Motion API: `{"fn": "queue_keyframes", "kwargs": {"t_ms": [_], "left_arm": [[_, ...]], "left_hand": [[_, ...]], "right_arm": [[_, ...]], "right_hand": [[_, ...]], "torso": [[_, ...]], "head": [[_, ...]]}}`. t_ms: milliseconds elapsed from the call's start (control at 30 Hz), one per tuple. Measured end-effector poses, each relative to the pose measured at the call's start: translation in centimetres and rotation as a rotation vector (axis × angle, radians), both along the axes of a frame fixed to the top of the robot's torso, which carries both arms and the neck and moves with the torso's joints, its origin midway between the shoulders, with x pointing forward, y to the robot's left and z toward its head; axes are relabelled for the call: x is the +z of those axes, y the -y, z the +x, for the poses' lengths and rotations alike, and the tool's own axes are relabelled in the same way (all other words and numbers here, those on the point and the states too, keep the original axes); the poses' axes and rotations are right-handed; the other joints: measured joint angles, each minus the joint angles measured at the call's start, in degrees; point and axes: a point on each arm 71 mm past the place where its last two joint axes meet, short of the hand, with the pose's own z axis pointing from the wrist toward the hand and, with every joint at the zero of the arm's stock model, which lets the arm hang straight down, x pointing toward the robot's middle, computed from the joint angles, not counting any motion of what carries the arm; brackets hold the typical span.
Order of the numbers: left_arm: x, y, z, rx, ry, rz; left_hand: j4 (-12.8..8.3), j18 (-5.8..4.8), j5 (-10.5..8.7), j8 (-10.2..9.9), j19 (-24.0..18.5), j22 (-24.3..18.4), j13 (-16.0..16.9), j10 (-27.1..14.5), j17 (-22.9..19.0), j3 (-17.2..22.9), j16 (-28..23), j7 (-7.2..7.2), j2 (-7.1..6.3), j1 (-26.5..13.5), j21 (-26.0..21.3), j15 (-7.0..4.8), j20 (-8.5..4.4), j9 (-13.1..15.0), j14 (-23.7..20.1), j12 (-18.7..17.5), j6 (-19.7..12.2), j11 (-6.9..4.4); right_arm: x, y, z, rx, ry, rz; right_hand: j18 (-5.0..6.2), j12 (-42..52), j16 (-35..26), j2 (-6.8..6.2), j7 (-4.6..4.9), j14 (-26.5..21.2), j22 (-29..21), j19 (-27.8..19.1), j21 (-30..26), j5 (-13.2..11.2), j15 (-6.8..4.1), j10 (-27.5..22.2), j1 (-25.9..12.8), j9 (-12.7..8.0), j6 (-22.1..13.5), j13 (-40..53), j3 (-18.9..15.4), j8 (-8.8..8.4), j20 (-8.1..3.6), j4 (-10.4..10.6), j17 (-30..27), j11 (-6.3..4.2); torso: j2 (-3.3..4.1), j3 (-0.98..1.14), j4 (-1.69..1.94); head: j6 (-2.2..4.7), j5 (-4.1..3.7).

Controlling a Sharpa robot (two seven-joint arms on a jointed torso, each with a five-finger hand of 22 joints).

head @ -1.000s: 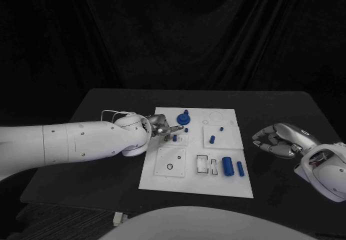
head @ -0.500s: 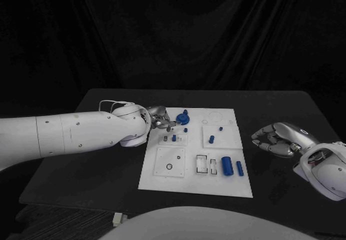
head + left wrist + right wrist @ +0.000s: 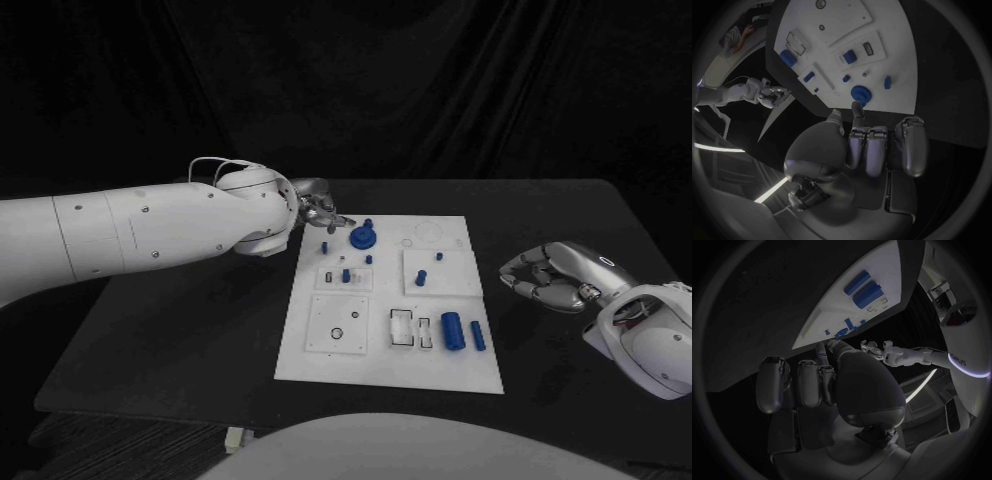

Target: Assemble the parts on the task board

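— Left hand (image 3: pixel 317 208) sits at the task board's (image 3: pixel 375 355) far left corner, over the black table (image 3: pixel 173 330). How do its fingers lie?

— Curled in, as the left wrist view shows, with nothing between them. The left hand (image 3: pixel 873 145) hangs just off the board's edge, near the round blue part (image 3: pixel 859 93).

— And the right hand (image 3: pixel 555 277)?

— It rests beside the board's right edge, apart from it, its fingers folded toward the palm and gripping nothing. The right wrist view agrees: the right hand (image 3: pixel 811 382) is curled over bare table.

— Where do the parts lie?

— On the white board. From the head camera, the round blue part (image 3: pixel 364 238) stands near the far edge, small blue pegs (image 3: pixel 421 279) stand mid-board, and two blue cylinders (image 3: pixel 463 332) lie side by side toward the near right.

— What of the surroundings?

— A dark curtain (image 3: pixel 433 90) hangs behind the table.

— Does any view add something?

— The right wrist view shows the two blue cylinders (image 3: pixel 862 288) from the side, and the left hand (image 3: pixel 873 346) beyond the board. The left wrist view shows the right hand (image 3: pixel 773 95) past the board's other edge.
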Motion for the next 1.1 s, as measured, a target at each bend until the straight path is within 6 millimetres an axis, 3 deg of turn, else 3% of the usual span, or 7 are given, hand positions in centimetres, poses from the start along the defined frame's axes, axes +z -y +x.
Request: {"fn": "queue_keyframes", "kwargs": {"t_ms": [133, 333, 433, 500, 633, 1100], "left_arm": [[0.0, -0.9, 1.3, 0.027, 0.005, 0.040], [-0.2, -1.7, 2.7, 0.062, -0.002, 0.092], [-0.3, -2.0, 3.2, 0.073, -0.009, 0.112], [-0.4, -2.1, 3.4, 0.077, -0.013, 0.121], [-0.7, -2.0, 3.7, 0.077, -0.022, 0.133], [-2.3, -2.1, 3.5, 0.060, -0.070, 0.153]], "left_hand": [[0.49, 0.00, -0.78, 0.08, 0.00, 0.00, 0.00, -0.17, 0.00, -0.14, 0.00, -0.02, -0.02, -0.02, 0.36, -0.01, 0.00, 0.50, 0.01, 0.00, 0.51, -0.20], [1.47, 0.00, -2.52, 2.95, 0.00, 0.00, 0.00, 0.12, 0.00, -0.67, 0.00, -0.20, -0.76, -0.76, 0.64, -0.42, 0.00, 3.86, 0.00, 0.00, 1.02, -0.50], [1.85, 0.00, -3.26, 2.95, 0.00, 0.00, 0.00, 0.12, 0.00, -1.05, 0.00, -0.27, -0.75, -1.45, 0.64, -0.42, 0.00, 4.46, 0.00, 0.00, 0.83, -0.50], [2.54, 0.00, -4.66, 2.87, 0.00, 0.00, 0.00, 0.12, 0.00, -1.87, 0.00, 0.09, -0.59, -4.29, 0.63, -0.42, 0.00, 4.66, 0.00, 0.00, -0.57, -0.50], [2.58, 0.00, -4.96, 1.88, 0.00, 0.00, 0.00, 0.12, 0.00, -3.55, 0.00, 0.62, -0.56, -7.11, 0.63, -0.42, 0.00, 4.54, 0.00, 0.00, -1.45, -0.50], [2.48, 0.00, -4.96, 1.17, -0.01, 0.00, 0.00, -0.09, -0.01, -3.93, 0.00, 0.63, -0.29, -7.41, 0.38, -0.42, 0.00, 3.99, 0.00, 0.00, -1.86, -0.29]], "right_arm": [[0.1, -0.1, -0.1, 0.005, 0.012, 0.008], [0.3, 0.0, -0.1, 0.006, 0.024, 0.014], [0.3, 0.0, -0.1, 0.009, 0.027, 0.016], [0.3, 0.0, -0.2, 0.010, 0.028, 0.016], [0.3, 0.0, -0.2, 0.013, 0.030, 0.018], [0.6, -0.2, -0.5, 0.034, 0.051, 0.035]], "right_hand": [[0.00, 0.00, 0.00, 0.25, -0.03, -0.12, 0.00, -0.09, 0.72, -0.96, -0.12, 0.20, -2.08, 0.20, 0.45, 0.05, -0.40, -0.62, -0.32, 1.50, 0.00, -0.20], [-0.01, 0.00, 0.00, 0.75, -0.28, -0.12, -0.01, -0.09, 2.13, -2.70, -0.12, 0.20, -4.21, 0.35, 0.70, 0.04, -1.09, -0.96, -0.32, 2.81, 0.00, -0.20], [-0.01, 0.27, 0.50, 0.70, -0.43, -0.12, -0.01, -0.09, 2.38, -2.28, -0.12, 0.20, -4.15, 0.46, 0.85, 0.04, -0.79, -1.17, -0.31, 2.51, 0.00, -0.20], [-0.01, 0.32, 0.72, 0.13, -0.17, -0.12, -0.01, -0.09, 2.58, -0.68, -0.12, 0.20, -2.90, 0.62, 1.24, 0.04, -0.10, -1.35, -0.31, 1.13, 0.00, -0.20], [-0.01, 0.32, 0.72, 0.08, -0.08, -0.12, -0.01, -0.09, 2.58, -0.20, -0.12, 0.20, -2.43, 0.62, 1.32, 0.04, 0.08, -1.46, -0.31, 0.82, 0.00, -0.20], [-0.01, 0.55, 1.16, 0.44, -0.09, -0.12, -0.02, -0.09, 2.84, -0.91, -0.12, 0.19, -3.30, 0.80, 1.73, 0.03, -0.16, -1.78, -0.31, 1.72, 0.00, -0.19]], "torso": [[0.15, -0.05, -0.10], [0.54, -0.21, -0.22], [0.77, -0.31, -0.28], [0.93, -0.37, -0.30], [1.18, -0.47, -0.25], [1.52, -0.57, -0.01]], "head": [[0.00, -0.15], [0.00, 0.06], [0.00, 0.31], [0.00, 0.52], [0.00, 0.80], [0.00, 1.18]]}}
